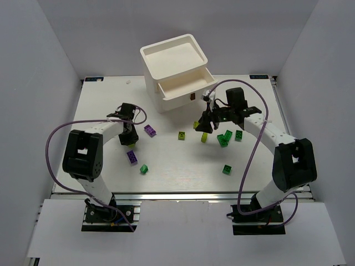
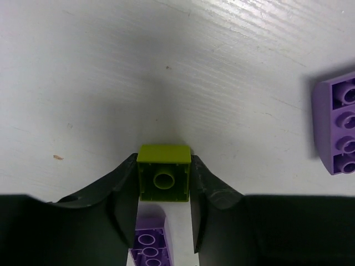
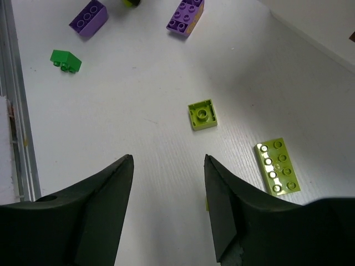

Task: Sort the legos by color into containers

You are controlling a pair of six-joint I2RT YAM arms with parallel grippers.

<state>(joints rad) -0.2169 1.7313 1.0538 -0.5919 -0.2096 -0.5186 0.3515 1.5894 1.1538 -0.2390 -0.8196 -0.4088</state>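
Observation:
My left gripper (image 2: 163,183) is shut on a yellow-green lego (image 2: 163,173), its hollow underside towards the camera. A purple lego (image 2: 148,244) lies under the fingers and another (image 2: 337,124) lies to the right. In the top view this gripper (image 1: 132,138) is left of centre, between two purple legos (image 1: 150,131) (image 1: 131,157). My right gripper (image 3: 168,160) is open and empty above the table, near a square yellow-green lego (image 3: 202,114) and a flat yellow-green plate (image 3: 277,166). In the top view it (image 1: 204,126) hangs in front of the white drawer unit (image 1: 175,69), whose upper drawer (image 1: 186,90) is pulled open.
Green legos lie at the right (image 1: 222,138) (image 1: 238,134) (image 1: 227,169) and one at the front left (image 1: 143,169). Yellow-green legos lie mid-table (image 1: 181,135) (image 1: 204,137). White walls enclose the table on three sides. Purple cables loop over both arms.

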